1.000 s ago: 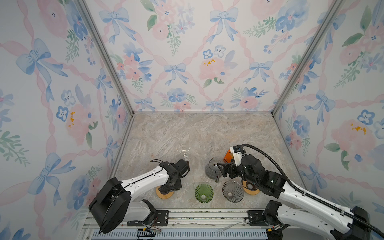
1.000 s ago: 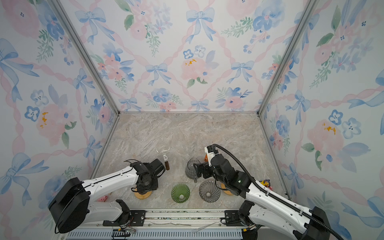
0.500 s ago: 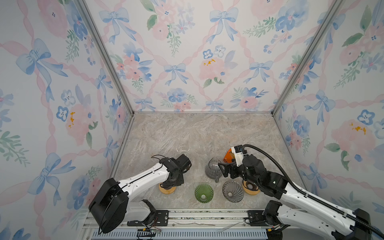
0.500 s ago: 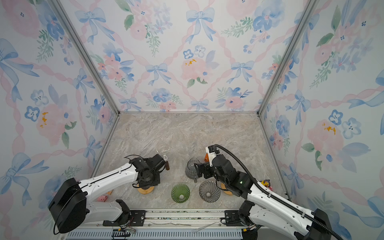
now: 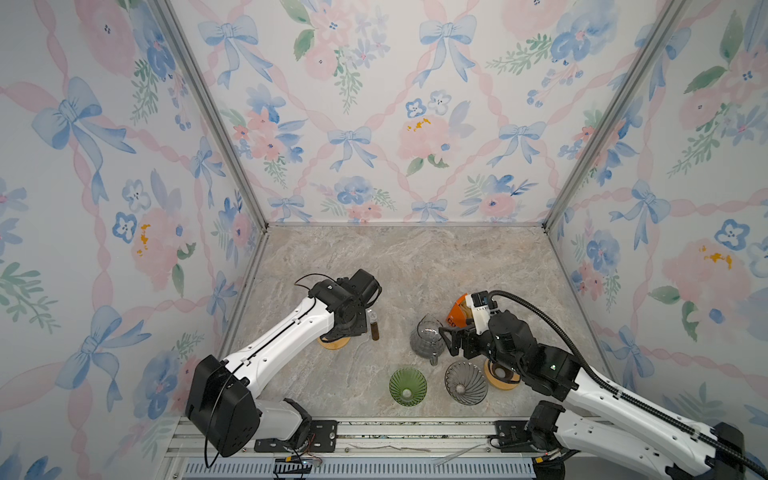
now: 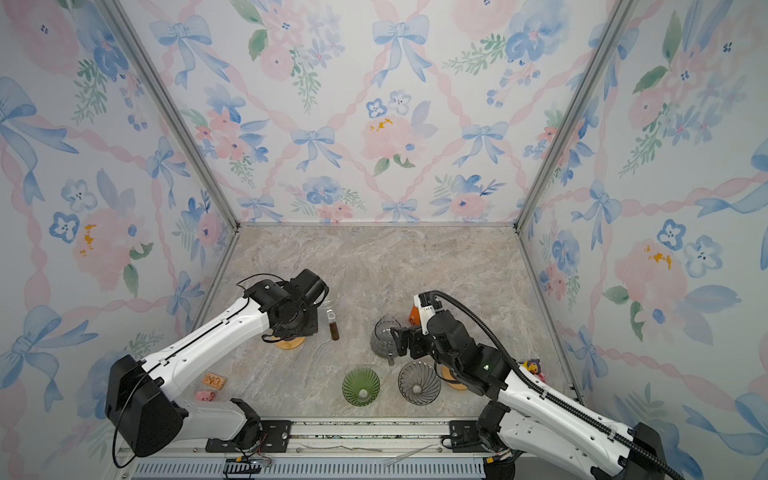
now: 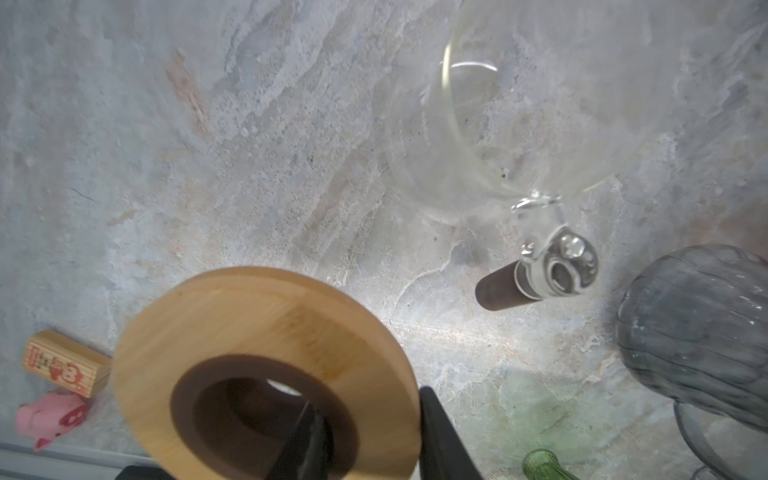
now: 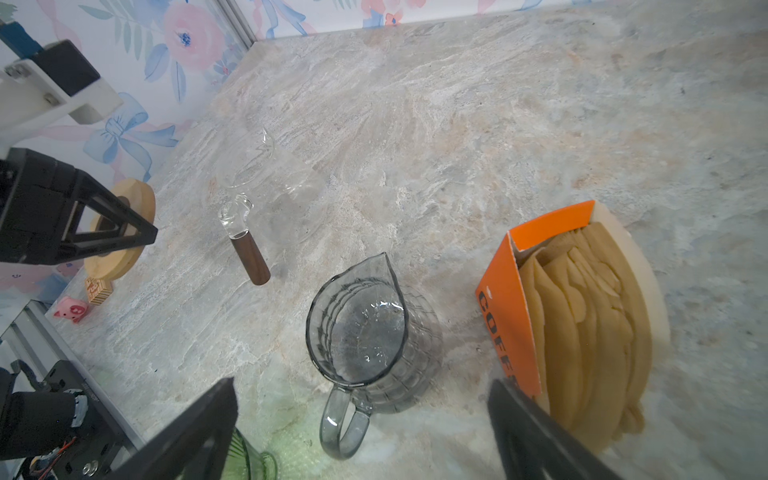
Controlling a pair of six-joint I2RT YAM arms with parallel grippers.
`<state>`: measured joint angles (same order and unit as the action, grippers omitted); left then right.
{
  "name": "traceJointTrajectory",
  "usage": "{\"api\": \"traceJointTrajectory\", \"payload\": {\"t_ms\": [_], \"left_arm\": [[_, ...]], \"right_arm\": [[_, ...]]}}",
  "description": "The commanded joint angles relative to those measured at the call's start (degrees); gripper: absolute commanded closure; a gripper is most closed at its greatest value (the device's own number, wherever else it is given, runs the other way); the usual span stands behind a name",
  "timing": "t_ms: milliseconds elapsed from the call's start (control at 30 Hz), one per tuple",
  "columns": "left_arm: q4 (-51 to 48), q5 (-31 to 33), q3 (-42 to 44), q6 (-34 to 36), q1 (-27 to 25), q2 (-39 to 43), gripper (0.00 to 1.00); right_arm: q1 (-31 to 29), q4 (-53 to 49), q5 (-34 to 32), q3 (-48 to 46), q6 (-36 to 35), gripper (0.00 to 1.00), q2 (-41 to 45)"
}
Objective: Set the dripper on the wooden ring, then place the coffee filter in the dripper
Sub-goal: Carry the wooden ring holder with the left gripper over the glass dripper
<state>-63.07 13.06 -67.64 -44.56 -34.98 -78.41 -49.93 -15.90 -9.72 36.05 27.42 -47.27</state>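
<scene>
Right wrist: coffee filters (image 8: 590,332) upright in box (image 8: 503,307); right fingers (image 8: 191,432) apart, left fingers (image 8: 143,232) tight on ring (image 8: 139,203).

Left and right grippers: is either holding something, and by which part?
The left gripper pinches the wooden ring across its band, one finger in the hole, one outside the rim. The right gripper is open, holding nothing.

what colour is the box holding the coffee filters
The box is orange with black lettering. It shows best in the right wrist view.
</scene>
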Motion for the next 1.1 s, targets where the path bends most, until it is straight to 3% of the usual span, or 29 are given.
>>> {"api": "traceJointTrajectory", "payload": {"t_ms": [0,600,1067], "left_arm": [[-4.67,1.91,-5.26,5.8,0.86,-1.93,0.69],[-5.01,1.95,-27.46,14.82,0.71,-21.28,0.7],[-5.03,-0.73,-35.01,19.15,0.93,-29.85,0.69]], "right_arm": [[0.25,-1.16,-0.79,-0.43,-0.36,0.04,0.74],[0.33,-1.06,0.62,1.77,-0.91,0.04,-1.34],[0.35,-2.3,0.31,2.16,-0.18,0.04,-1.25]]}}
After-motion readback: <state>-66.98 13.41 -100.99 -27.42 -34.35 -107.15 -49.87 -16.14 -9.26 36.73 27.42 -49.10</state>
